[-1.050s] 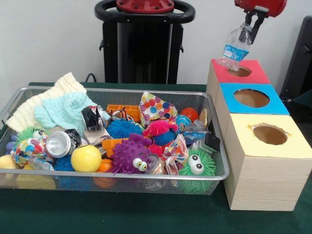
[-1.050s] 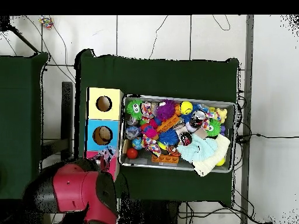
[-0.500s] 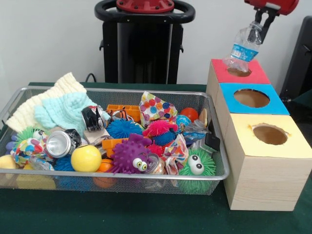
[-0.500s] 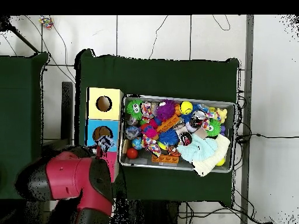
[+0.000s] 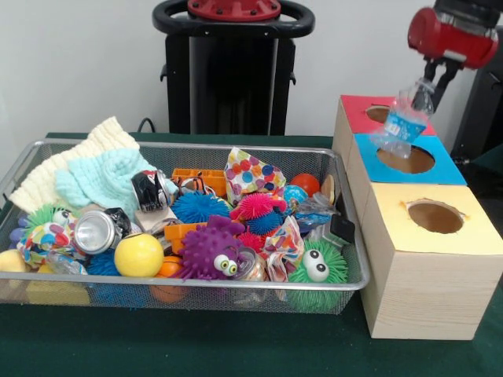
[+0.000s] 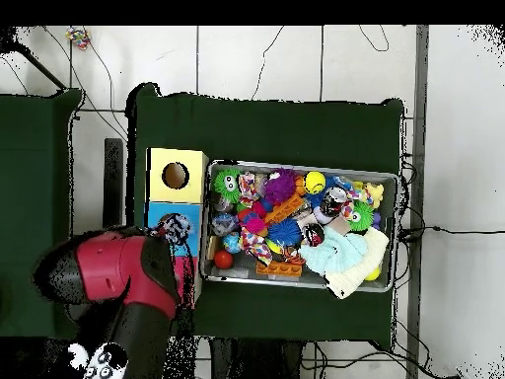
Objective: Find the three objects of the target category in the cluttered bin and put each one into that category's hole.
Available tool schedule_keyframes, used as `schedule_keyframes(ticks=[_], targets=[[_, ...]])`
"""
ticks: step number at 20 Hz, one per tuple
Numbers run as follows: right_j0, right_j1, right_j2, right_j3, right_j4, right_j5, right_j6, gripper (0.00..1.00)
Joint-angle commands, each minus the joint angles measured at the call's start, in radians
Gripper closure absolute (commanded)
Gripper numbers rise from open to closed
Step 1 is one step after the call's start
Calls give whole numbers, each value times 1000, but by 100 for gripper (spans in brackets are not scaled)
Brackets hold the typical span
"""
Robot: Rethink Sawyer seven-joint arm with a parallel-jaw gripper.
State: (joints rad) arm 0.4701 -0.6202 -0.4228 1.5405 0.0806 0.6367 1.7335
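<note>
Whereas a second ago the gripper hung over the red box with the plastic bottle dangling above the red hole, in the front view it now sits lower and further toward the camera, its black fingers closed on the bottle's neck end. The bottle hangs tilted, its clear base and blue label over the blue box, just above the far rim of that box's round hole, while the red box's hole stands uncovered behind it. The red arm housing, which half a second ago touched the top edge, now shows more fully at the upper right. The yellow box nearest the camera is unchanged, as is the wire-mesh bin on the green table, with the purple spiky ball, the green spiky ball, the yellow ball, the crushed can and the knitted cloths lying where they were. In the overhead view the red arm has swung up the picture compared with the earlier frames, covering the red box, and the bottle now shows over the blue box where the open hole was visible a second ago; the gripper itself is hidden under the arm there. The yellow box and the bin keep their places.
</note>
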Motion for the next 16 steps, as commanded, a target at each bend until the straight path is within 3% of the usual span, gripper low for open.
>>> schedule_keyframes(ticks=[1, 5, 9, 16], targets=[[-72, 186, 89, -86, 66, 4, 259, 100], [-129, 282, 162, -99, 78, -131, 208, 100], [-149, 333, 189, -105, 76, -201, 183, 100], [-151, 338, 194, -71, 52, -279, 180, 100]])
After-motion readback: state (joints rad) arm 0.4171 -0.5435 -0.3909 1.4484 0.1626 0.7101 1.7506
